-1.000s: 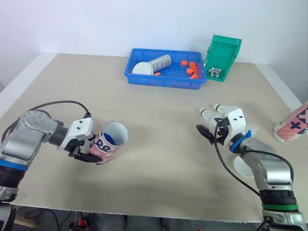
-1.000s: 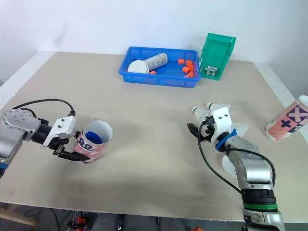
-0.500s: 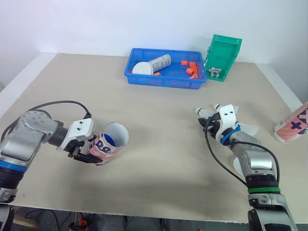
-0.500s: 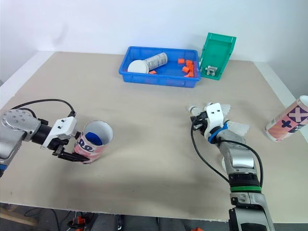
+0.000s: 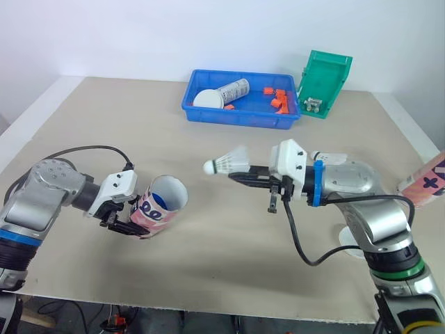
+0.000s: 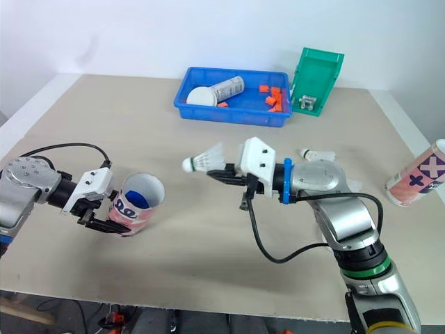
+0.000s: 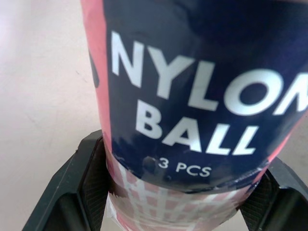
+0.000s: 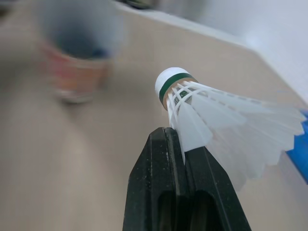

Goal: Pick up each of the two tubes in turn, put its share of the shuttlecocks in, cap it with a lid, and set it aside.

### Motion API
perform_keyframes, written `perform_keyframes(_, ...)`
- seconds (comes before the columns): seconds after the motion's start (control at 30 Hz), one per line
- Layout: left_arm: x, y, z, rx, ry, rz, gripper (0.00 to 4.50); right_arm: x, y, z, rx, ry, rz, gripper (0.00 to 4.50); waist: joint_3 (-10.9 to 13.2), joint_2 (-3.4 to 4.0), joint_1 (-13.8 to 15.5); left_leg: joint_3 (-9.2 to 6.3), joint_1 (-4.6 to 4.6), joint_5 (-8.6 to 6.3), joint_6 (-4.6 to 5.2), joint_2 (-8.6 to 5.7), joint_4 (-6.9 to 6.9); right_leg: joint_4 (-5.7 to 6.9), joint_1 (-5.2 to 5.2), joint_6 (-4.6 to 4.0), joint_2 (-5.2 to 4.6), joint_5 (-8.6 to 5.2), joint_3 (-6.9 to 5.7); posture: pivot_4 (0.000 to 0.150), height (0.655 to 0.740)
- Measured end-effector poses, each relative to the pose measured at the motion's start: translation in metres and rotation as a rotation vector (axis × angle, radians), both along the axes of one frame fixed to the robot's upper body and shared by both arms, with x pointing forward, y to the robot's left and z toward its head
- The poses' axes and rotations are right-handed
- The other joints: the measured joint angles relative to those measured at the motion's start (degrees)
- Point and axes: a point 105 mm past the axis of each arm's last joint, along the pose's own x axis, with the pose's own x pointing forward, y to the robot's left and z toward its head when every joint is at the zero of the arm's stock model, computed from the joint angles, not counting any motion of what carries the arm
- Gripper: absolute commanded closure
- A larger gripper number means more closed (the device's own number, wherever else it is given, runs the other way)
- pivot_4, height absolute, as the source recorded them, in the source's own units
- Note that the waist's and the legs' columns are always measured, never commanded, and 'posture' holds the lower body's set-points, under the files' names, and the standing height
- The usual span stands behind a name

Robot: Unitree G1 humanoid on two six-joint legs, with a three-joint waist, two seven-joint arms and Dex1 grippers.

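In the lower left of the left eye view, the left gripper point(image 5: 134, 217) has its two black fingers clamped on the sides of a tube point(image 5: 161, 204), near its closed end. The left wrist view shows the tube's printed band: "NYLON BALL" in large white letters on navy, "3 PCS" smaller beneath, and a pink and white check pattern below that. The tube's long axis is tilted, with the open mouth facing up and toward the right of the frame, so its blue inside shows. Whether its base touches the table point(image 5: 208, 243) cannot be told.

Near the middle of the frame, above the table, the right gripper point(image 5: 235, 175) pinches a shuttlecock point(image 5: 224, 163) by the edge of its white skirt, fingers pressed together on it. The shuttlecock lies roughly level, its white cork with a green band pointing toward the left of the frame, well apart from the tube's mouth.

At the right edge a second tube point(image 5: 424, 182), pink and white with navy crosses, leans at a slant. Another shuttlecock point(image 5: 330, 157) lies on the table behind the right arm. At the top centre a blue tray point(image 5: 240, 118) holds a white lid point(image 5: 206, 99), a silvery cylinder point(image 5: 230, 90) and small orange pieces point(image 5: 278, 101); a green bin point(image 5: 325, 78) stands just beside it to the right.
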Motion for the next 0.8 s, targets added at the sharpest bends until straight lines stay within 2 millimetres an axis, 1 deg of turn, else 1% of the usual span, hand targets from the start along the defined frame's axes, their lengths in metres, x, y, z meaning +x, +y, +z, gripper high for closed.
perform_keyframes(0.03, 0.001, 0.0, 0.0, -0.002, 0.007, 0.001, 1.29, -0.005, 0.008, 0.009, -0.043, -0.06, 0.077, 4.47, 0.0, 0.0, 0.0, 0.0, 0.03, 0.0, 0.0, 0.03, 0.02, 0.0, 0.02, -0.02, 0.01, 0.02, -0.03, 0.15, 0.7038)
perform_keyframes(0.1, 0.002, 0.0, 0.0, -0.002, 0.01, -0.001, 1.29, -0.008, 0.018, 0.018, -0.108, -0.135, 0.166, 4.47, 0.0, 0.01, 0.0, 0.05, 0.05, 0.0, 0.0, 0.09, 0.04, 0.01, -0.01, -0.08, 0.02, 0.09, -0.05, 0.15, 0.7038)
perform_keyframes(0.17, 0.003, -0.002, 0.0, -0.003, 0.009, -0.006, 1.29, -0.011, 0.026, 0.023, -0.152, -0.187, 0.233, 4.47, 0.0, -0.03, 0.0, 0.03, 0.06, 0.01, 0.0, 0.14, 0.04, 0.01, 0.0, -0.12, 0.03, 0.08, -0.12, 0.15, 0.7038)
perform_keyframes(0.27, 0.004, -0.001, 0.0, -0.006, 0.016, -0.001, 1.29, -0.009, 0.043, 0.013, -0.23, -0.201, 0.328, 4.47, 0.0, -0.04, 0.1, 0.03, 0.04, 0.01, -0.01, 0.14, 0.04, 0.01, -0.01, -0.13, 0.03, 0.07, -0.15, 0.15, 0.7038)
perform_keyframes(0.4, 0.004, -0.001, 0.0, -0.007, 0.017, -0.003, 1.29, -0.002, 0.056, 0.004, -0.318, -0.22, 0.371, 4.47, 0.0, -0.03, 0.1, -0.01, 0.0, 0.01, -0.01, 0.15, 0.04, 0.02, -0.02, -0.09, 0.02, 0.09, -0.2, 0.15, 0.7038)
perform_keyframes(0.47, 0.004, -0.001, 0.0, -0.007, 0.017, -0.002, 1.29, 0.003, 0.063, 0.003, -0.345, -0.223, 0.378, 3.82, 0.0, -0.03, 0.1, 0.0, 0.02, 0.01, -0.01, 0.17, 0.04, 0.05, -0.03, -0.12, 0.03, 0.11, -0.21, 0.15, 0.7038)
perform_keyframes(0.53, 0.004, -0.001, 0.001, -0.007, 0.015, -0.002, 1.29, 0.011, 0.069, 0.004, -0.369, -0.22, 0.366, 3.06, 0.0, -0.03, 0.2, -0.04, 0.03, 0.02, -0.02, 0.2, 0.04, 0.08, -0.04, -0.19, 0.03, 0.11, -0.3, 0.15, 0.7038)
perform_keyframes(0.57, 0.004, -0.001, 0.001, -0.007, 0.015, -0.002, 1.29, 0.011, 0.07, 0.004, -0.371, -0.221, 0.367, 2.64, 0.0, -0.03, 0.2, -0.04, 0.02, 0.02, -0.02, 0.2, 0.04, 0.08, -0.04, -0.2, 0.03, 0.1, -0.31, 0.15, 0.7038)
perform_keyframes(0.63, 0.005, -0.001, 0.0, -0.008, 0.014, -0.001, 1.29, 0.007, 0.071, 0.005, -0.374, -0.198, 0.393, 1.56, 0.0, -0.03, 0.3, -0.06, 0.01, 0.02, -0.02, 0.2, 0.04, 0.08, -0.02, -0.17, 0.03, 0.1, -0.32, 0.15, 0.7038)
perform_keyframes(0.67, 0.004, -0.001, 0.0, -0.008, 0.014, -0.001, 1.29, 0.006, 0.071, 0.005, -0.369, -0.187, 0.401, 1.19, 0.0, -0.03, 0.3, -0.06, 0.01, 0.02, -0.02, 0.2, 0.04, 0.08, -0.02, -0.16, 0.02, 0.11, -0.32, 0.15, 0.7038)
perform_keyframes(0.73, 0.004, -0.002, 0.001, -0.009, 0.014, -0.002, 1.29, -0.002, 0.07, 0.014, -0.316, -0.157, 0.432, 0.34, 0.0, -0.02, 0.3, -0.08, -0.01, 0.02, -0.02, 0.19, 0.04, 0.09, -0.02, -0.07, 0.02, 0.16, -0.34, 0.15, 0.7038)
perform_keyframes(0.77, 0.005, -0.002, 0.0, -0.01, 0.013, -0.003, 1.29, -0.009, 0.065, 0.025, -0.251, -0.126, 0.453, 0.34, 0.0, -0.02, 0.4, -0.14, -0.01, 0.02, -0.02, 0.19, 0.04, 0.09, 0.02, -0.07, 0.02, 0.17, -0.41, 0.15, 0.7038)
perform_keyframes(0.8, 0.005, -0.003, 0.0, -0.014, 0.013, -0.004, 1.29, -0.015, 0.056, 0.032, -0.202, -0.1, 0.452, 0.34, 0.0, -0.03, 0.6, -0.19, -0.01, 0.02, -0.03, 0.19, 0.04, 0.09, 0.05, -0.09, 0.02, 0.16, -0.44, 0.15, 0.7038)
